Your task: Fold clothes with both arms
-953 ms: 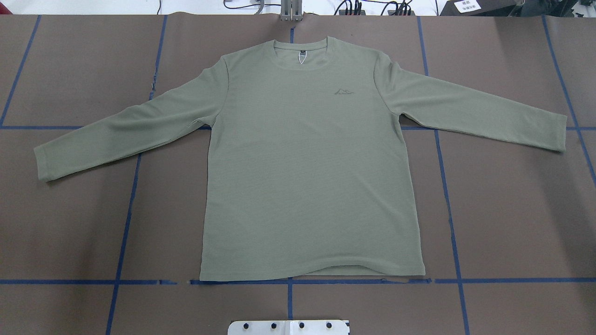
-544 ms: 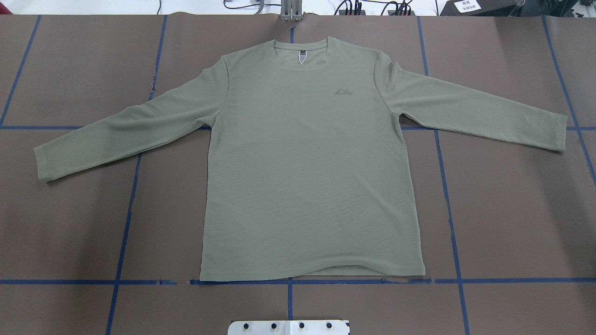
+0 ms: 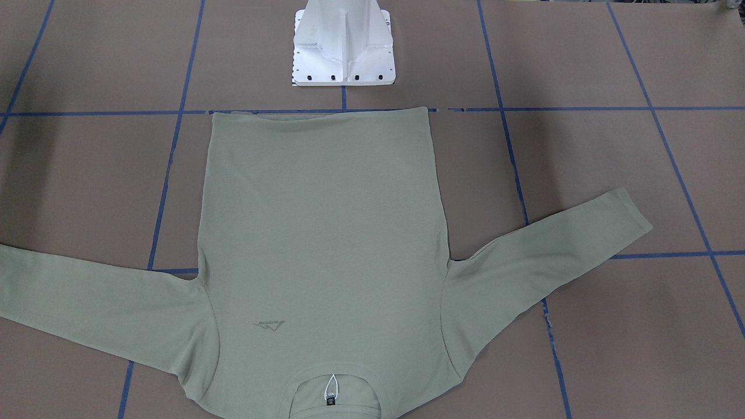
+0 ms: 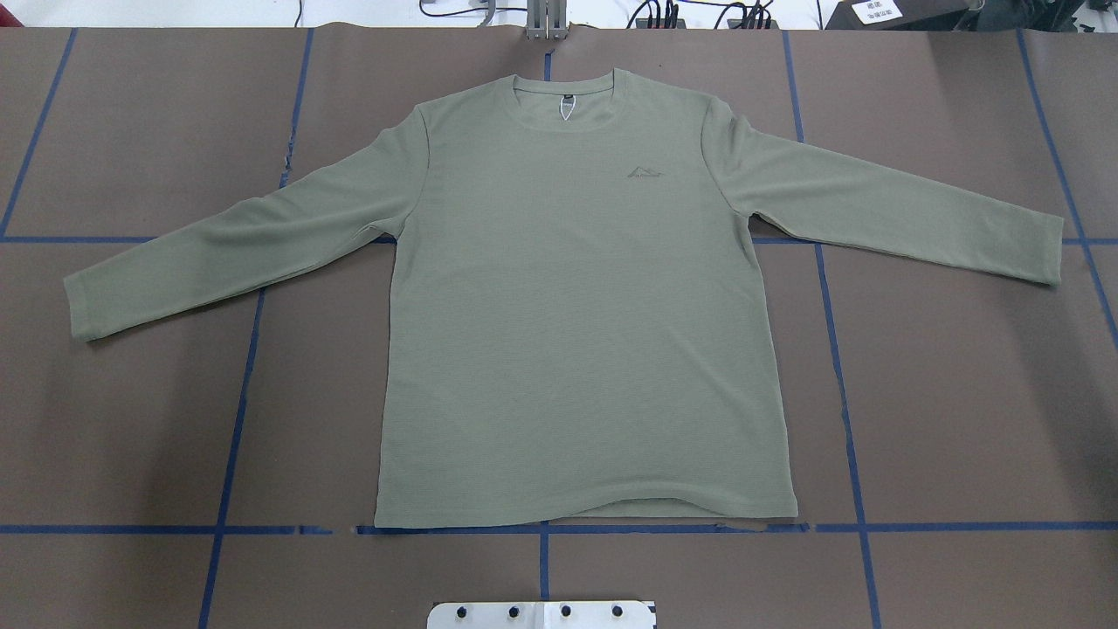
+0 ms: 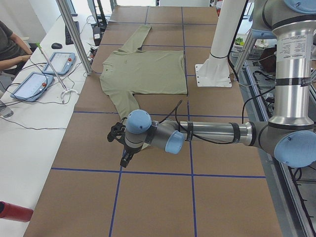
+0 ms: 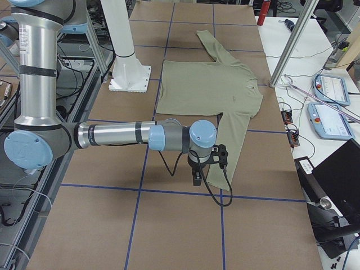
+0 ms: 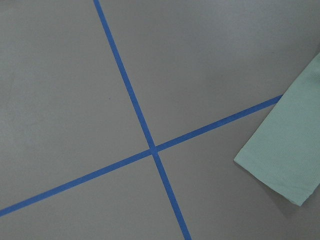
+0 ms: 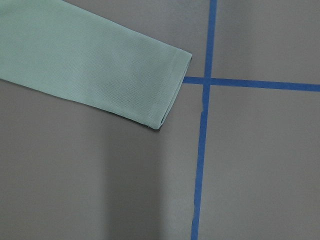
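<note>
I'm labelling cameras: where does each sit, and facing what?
Front-facing: across the table, facing the pedestal; no arms.
Overhead: behind the pedestal, down on shirt; no arms.
Exterior left: table end; left arm near.
Exterior right: opposite end; right arm near.
Left wrist: down on one cuff.
Right wrist: down on other cuff.
Front and overhead both show shirt and pedestal.

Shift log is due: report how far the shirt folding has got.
Done: nothing; the shirt lies flat, face up, sleeves spread. In hand: the left arm hangs near the left cuff, the right arm near the right cuff; no contact with cloth shows. Left: every fold.
</note>
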You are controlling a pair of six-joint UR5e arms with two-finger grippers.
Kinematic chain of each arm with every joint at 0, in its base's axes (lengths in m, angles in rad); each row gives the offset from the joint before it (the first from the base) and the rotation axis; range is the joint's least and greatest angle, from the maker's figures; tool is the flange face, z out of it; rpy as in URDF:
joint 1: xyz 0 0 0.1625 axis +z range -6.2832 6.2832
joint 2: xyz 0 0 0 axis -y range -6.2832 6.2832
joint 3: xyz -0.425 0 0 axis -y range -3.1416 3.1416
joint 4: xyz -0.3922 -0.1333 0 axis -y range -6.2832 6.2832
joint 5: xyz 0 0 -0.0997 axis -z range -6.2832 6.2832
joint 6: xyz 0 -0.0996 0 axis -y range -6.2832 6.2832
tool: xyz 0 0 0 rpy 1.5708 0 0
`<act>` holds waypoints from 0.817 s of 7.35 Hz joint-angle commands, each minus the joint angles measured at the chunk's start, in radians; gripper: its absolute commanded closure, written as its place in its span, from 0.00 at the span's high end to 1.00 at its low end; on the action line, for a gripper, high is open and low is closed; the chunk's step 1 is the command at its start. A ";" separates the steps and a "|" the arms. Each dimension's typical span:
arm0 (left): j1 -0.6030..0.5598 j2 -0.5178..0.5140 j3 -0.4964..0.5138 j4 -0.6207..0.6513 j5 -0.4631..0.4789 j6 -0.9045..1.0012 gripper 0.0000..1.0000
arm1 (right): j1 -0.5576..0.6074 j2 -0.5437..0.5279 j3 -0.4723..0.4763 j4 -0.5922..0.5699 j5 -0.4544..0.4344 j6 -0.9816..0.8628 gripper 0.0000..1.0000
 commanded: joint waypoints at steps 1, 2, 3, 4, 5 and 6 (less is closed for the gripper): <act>0.016 -0.007 0.018 -0.008 0.007 -0.086 1.00 | -0.051 0.075 -0.201 0.234 0.024 0.002 1.00; 0.019 -0.031 0.029 -0.008 0.007 -0.083 1.00 | -0.054 0.137 -0.301 0.275 0.024 0.002 1.00; 0.039 -0.068 0.044 -0.008 0.009 -0.077 1.00 | -0.068 0.180 -0.355 0.276 0.024 0.002 1.00; 0.068 -0.068 0.058 -0.009 0.009 -0.074 1.00 | -0.101 0.221 -0.390 0.278 0.016 0.000 1.00; 0.084 -0.071 0.077 -0.009 0.007 -0.080 1.00 | -0.117 0.255 -0.412 0.280 0.009 0.000 1.00; 0.084 -0.071 0.085 -0.012 0.006 -0.077 1.00 | -0.152 0.262 -0.436 0.281 0.009 0.002 1.00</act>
